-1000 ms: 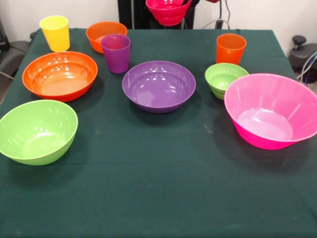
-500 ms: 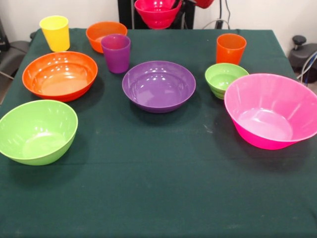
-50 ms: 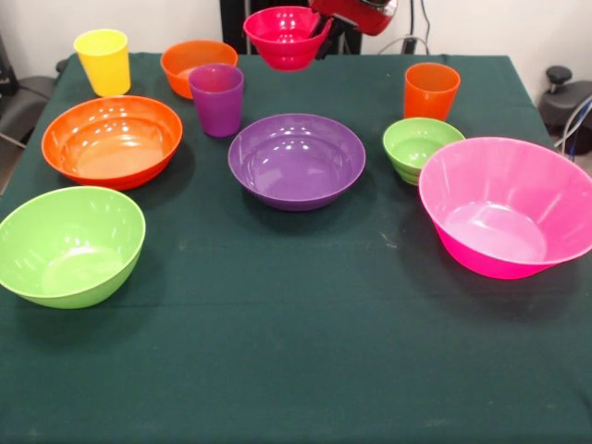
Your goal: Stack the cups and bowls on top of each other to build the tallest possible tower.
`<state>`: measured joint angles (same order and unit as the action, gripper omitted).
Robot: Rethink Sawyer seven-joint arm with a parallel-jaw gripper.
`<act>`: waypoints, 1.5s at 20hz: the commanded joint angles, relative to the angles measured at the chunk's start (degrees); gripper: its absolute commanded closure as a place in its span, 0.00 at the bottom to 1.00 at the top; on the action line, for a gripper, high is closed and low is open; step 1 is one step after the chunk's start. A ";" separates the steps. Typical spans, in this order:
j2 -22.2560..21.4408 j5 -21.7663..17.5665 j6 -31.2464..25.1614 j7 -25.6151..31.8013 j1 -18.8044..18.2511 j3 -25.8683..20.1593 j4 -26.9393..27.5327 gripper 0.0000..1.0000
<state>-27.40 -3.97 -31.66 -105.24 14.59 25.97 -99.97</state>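
Note:
My gripper (image 3: 320, 29) is shut on the right rim of the small red-magenta bowl (image 3: 282, 39), which hangs in the air above the table's far edge. The small orange bowl (image 3: 197, 61) sits to its left, behind the purple cup (image 3: 216, 97). The yellow cup (image 3: 104, 61) stands far left and the orange cup (image 3: 431, 90) far right. On the cloth lie the large orange bowl (image 3: 111, 141), the purple bowl (image 3: 296, 162), the small green bowl (image 3: 421, 146), the huge pink bowl (image 3: 509, 205) and the lime green bowl (image 3: 69, 245).
A dark green cloth covers the table (image 3: 296, 351); its near third holds nothing but bare cloth. A dark chair (image 3: 23, 106) stands off the left edge and black equipment (image 3: 566, 102) off the right edge.
The gripper has carried the red-magenta bowl leftward and slightly down in the picture, toward the small orange bowl. Everything on the cloth has stayed where it was.

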 commanded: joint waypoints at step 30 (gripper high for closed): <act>2.30 0.11 8.13 -10.38 0.07 -4.81 -7.93 1.00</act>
<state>-26.53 -3.93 -23.50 -108.22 14.83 25.97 -109.53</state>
